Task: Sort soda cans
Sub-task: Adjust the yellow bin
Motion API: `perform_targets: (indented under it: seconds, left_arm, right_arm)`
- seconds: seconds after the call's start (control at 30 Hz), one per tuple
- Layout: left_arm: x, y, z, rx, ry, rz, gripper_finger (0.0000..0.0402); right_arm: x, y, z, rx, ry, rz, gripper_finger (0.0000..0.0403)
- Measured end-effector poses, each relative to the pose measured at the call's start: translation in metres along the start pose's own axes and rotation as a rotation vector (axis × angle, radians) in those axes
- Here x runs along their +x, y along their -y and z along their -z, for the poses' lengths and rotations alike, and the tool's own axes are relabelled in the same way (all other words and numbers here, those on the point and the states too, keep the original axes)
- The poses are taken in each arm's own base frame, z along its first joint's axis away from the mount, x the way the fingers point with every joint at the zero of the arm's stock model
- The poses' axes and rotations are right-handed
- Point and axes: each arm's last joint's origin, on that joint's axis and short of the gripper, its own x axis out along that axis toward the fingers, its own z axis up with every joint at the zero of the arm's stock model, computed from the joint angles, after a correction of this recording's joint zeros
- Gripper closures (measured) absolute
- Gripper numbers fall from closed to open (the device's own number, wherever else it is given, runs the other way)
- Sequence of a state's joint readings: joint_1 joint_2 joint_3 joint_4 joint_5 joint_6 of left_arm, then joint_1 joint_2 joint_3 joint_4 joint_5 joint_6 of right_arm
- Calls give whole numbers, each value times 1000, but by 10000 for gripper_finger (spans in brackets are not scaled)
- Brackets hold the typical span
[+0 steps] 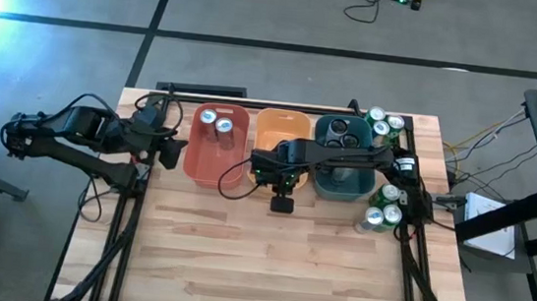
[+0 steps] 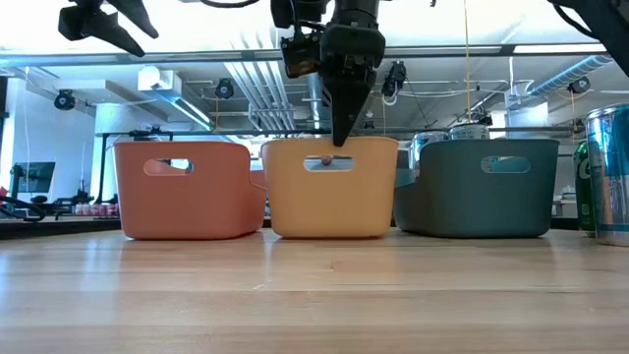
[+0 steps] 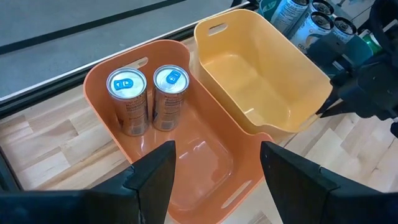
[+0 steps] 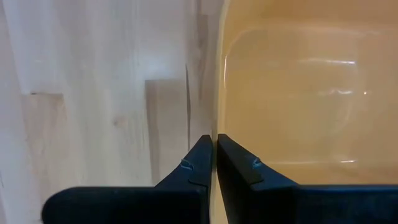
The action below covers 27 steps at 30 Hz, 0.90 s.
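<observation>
A pale wooden slatted surface [image 1: 268, 259] carries three plastic bins in a row. The red bin [image 1: 211, 155], at ten o'clock from the surface's centre, holds two upright silver-topped soda cans [image 3: 148, 99]. The orange bin [image 1: 272, 131], at twelve o'clock, is empty. The teal bin [image 1: 337, 177] sits at one o'clock. More green and silver cans [image 1: 383, 207] cluster at three o'clock and beyond the teal bin. The right gripper [image 4: 215, 152] has its jaws clenched on the orange bin's near rim. The left gripper [image 3: 214, 165] hovers over the red bin, jaws released. The cans look light, rigid and slick, probably best gripped around the mid-body.
</observation>
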State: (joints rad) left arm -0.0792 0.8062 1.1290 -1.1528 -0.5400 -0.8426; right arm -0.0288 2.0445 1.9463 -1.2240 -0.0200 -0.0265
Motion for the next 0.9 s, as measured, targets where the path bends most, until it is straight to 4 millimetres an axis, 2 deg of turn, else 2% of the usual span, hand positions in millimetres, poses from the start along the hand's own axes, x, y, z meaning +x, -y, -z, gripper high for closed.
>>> perform_targets:
  seconds: [0.9]
  left_arm:
    - [0,0,0,-1,-2,1,183]
  right_arm:
    - [1,-2,2,-5,-15,-8,390]
